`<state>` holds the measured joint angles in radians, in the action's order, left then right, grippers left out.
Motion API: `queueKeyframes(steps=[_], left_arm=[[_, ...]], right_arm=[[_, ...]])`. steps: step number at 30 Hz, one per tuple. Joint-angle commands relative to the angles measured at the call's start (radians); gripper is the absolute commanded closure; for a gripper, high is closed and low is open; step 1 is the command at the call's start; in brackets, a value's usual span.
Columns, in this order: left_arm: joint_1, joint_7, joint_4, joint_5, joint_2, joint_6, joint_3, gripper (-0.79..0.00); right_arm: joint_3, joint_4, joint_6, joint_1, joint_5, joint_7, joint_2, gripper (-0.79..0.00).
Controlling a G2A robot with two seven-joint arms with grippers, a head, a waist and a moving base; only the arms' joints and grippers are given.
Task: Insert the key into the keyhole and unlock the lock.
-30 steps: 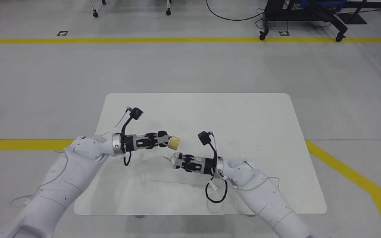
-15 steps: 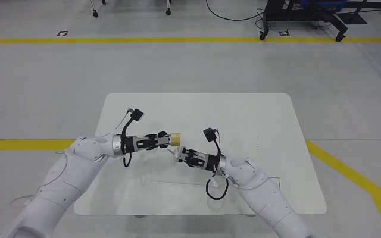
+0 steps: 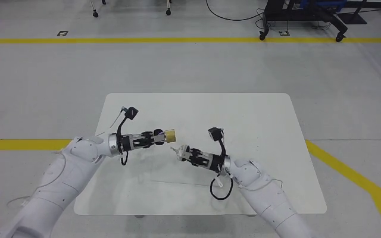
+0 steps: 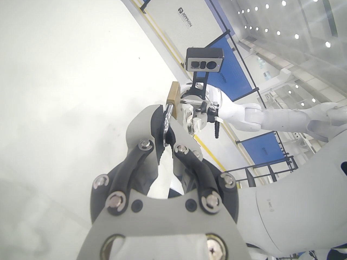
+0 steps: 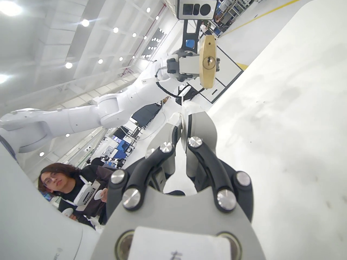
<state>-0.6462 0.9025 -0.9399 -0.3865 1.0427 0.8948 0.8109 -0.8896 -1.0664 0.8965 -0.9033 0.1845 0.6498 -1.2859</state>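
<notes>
Fingers of the left gripper [image 4: 166, 120] are clamping the silver shackle [image 4: 166, 114] of the brass padlock [image 4: 173, 100], holding it in the air above the white table [image 3: 250, 119]. In the top view the padlock [image 3: 169, 135] is hanging out past the fingertips over the table's left-centre, its body pointing toward the other arm. The right gripper [image 5: 183, 119] is pinching its fingers together on a thin, pale piece seen edge-on, which is the key [image 5: 182, 106] as far as the pictures tell. From the right wrist view the padlock's bottom face is turning toward the camera, with the keyhole [image 5: 208, 61] showing at its middle. From above, the right gripper [image 3: 181, 153] is hovering near the padlock on the side nearer the robot, with the key tip sitting close to the brass body but apart from it.
</notes>
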Motion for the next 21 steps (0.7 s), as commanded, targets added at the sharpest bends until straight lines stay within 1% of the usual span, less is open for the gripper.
queueKeyframes(steps=[1, 6, 10, 12, 14, 15, 18, 21], left_arm=[[-0.010, -0.029, -0.005, -0.002, 0.001, 0.018, 0.009, 0.000], [-0.042, -0.074, -0.057, 0.054, 0.003, 0.077, 0.017, 0.000], [-0.065, -0.104, -0.092, 0.103, 0.003, 0.100, 0.027, 0.000], [-0.072, -0.106, -0.109, 0.128, 0.002, 0.107, 0.028, 0.000], [-0.078, -0.111, -0.121, 0.143, 0.002, 0.111, 0.029, 0.000], [-0.082, -0.113, -0.129, 0.154, 0.002, 0.112, 0.029, 0.000], [-0.089, -0.121, -0.144, 0.175, 0.003, 0.109, 0.030, 0.000], [-0.093, -0.134, -0.152, 0.196, 0.004, 0.097, 0.033, 0.000]], right_arm=[[-0.010, 0.003, -0.005, -0.003, 0.123, 0.027, 0.001, 0.000], [-0.026, 0.044, -0.037, 0.009, 0.309, 0.037, -0.008, 0.000], [-0.032, 0.080, -0.032, 0.020, 0.393, 0.038, -0.018, 0.000], [-0.031, 0.097, -0.030, 0.027, 0.408, 0.042, -0.023, 0.000], [-0.032, 0.120, -0.026, 0.038, 0.381, 0.029, -0.026, 0.000], [-0.030, 0.131, -0.019, 0.044, 0.346, 0.003, -0.029, 0.000], [-0.014, 0.133, -0.028, 0.047, 0.315, -0.023, -0.039, 0.000], [-0.003, 0.127, -0.033, 0.046, 0.314, -0.015, -0.046, 0.000]])
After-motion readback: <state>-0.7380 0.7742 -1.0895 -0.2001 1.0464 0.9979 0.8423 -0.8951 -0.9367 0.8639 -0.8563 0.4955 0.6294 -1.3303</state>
